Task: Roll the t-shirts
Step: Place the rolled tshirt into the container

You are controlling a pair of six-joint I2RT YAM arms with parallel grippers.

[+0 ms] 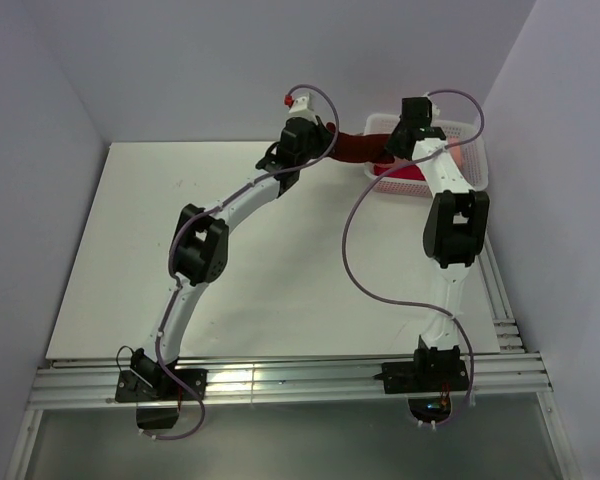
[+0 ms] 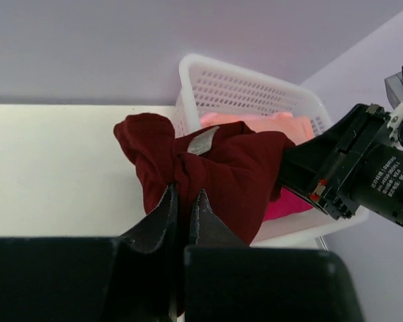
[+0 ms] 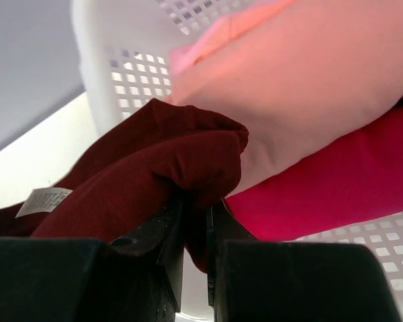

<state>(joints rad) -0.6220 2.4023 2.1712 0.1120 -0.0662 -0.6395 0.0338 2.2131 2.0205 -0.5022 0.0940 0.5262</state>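
**benchtop_q:** How far along can this be called? Nothing rolled is seen anywhere on the counter [image 1: 280, 260].

**yam_watcher:** Barely started, it'd be judged. Taken from the left: the open stretch of counter carries no shirt, flat or rolled. Next, the left hand [image 2: 183, 201] is found clenched on a bunched fold of the maroon t-shirt [image 2: 228, 168], with the jaws pinched nearly together and cloth caught between them. The grey neck label [image 2: 203, 142] is turned up near the middle of the bundle, so nothing is laid out neatly.

**benchtop_q:** And the other side?

**yam_watcher:** The right hand [image 3: 195, 208] is likewise closed on another fold of the same shirt. So the garment is strung between the two, all crumpled, right at the left wall of the white basket [image 2: 242, 87]. Whether any of it is touching the counter can't be told. Inside the basket the peach t-shirt [image 3: 309, 80] is seen lying over the crimson t-shirt [image 3: 336, 181], and neither one is gripped.

**benchtop_q:** So what's left?

**yam_watcher:** Pretty much everything, by the look of it. The maroon one is not yet spread flat, let alone rolled, and two more are to be pulled out after it. Zero of three can be counted as done.
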